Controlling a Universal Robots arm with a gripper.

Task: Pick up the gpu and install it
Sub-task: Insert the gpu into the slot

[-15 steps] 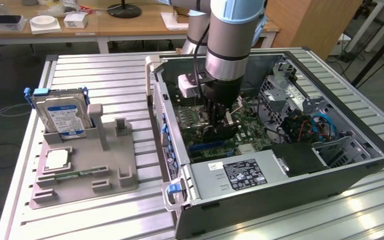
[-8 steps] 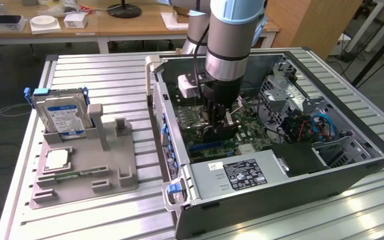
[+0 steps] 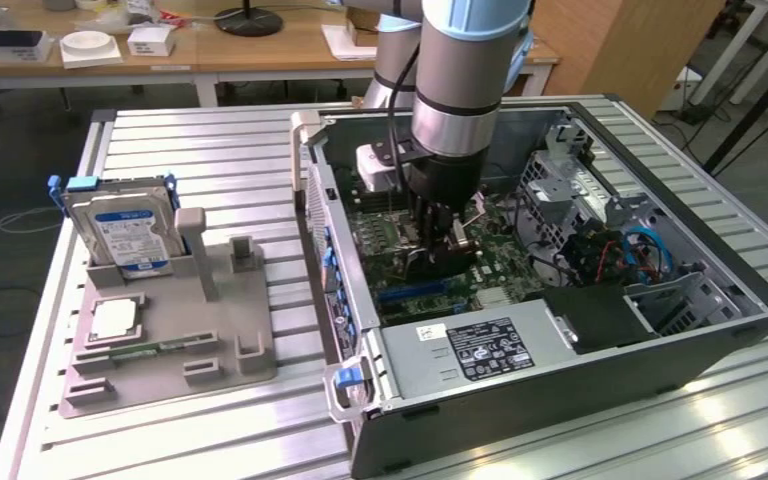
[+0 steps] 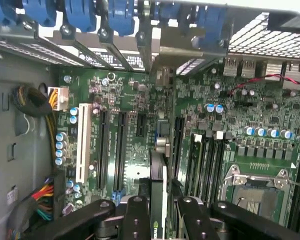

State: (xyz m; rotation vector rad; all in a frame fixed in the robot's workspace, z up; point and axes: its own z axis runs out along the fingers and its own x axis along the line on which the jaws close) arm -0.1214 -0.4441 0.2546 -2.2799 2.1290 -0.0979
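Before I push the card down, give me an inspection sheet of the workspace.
Surface: slatted metal table, carrying open PC case and grey holder.
Job's things: gpu edge-on in gripper, over motherboard.
Clutter: hard drive, CPU, memory stick in holder.
Grippers: shut on gpu, inside case.
Cables: blue cables in case; yellow-red bundle beside board.
Surroundings: wooden desks with boxes behind.

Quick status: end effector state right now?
End effector: closed, holding the gpu edge-on above the motherboard.
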